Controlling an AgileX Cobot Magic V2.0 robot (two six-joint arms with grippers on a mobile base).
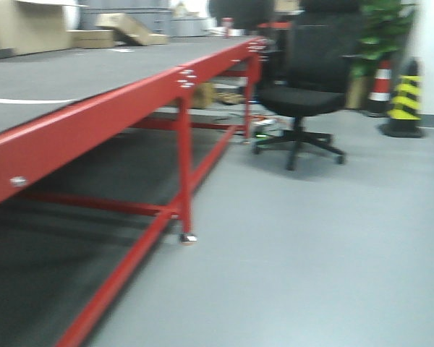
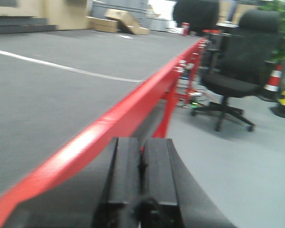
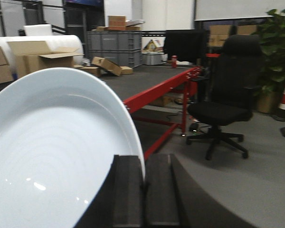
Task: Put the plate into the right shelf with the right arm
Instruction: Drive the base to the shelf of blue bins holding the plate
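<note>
The plate [image 3: 52,147] is round and white and fills the left half of the right wrist view, held on edge and tilted. My right gripper [image 3: 144,164] is shut on the plate's rim, one black finger on each side of it. My left gripper [image 2: 141,147] is shut and empty, its two black fingers pressed together beside the red edge of the table. The stainless-steel right shelf is out of view in every frame. Neither gripper shows in the front view.
A long red-framed table [image 1: 116,94] with a dark grey top runs along the left, also showing in the left wrist view [image 2: 133,99]. A black office chair [image 1: 307,87] stands ahead on the grey floor. Striped cones [image 1: 405,97], a plant and cardboard boxes [image 3: 107,64] stand further back.
</note>
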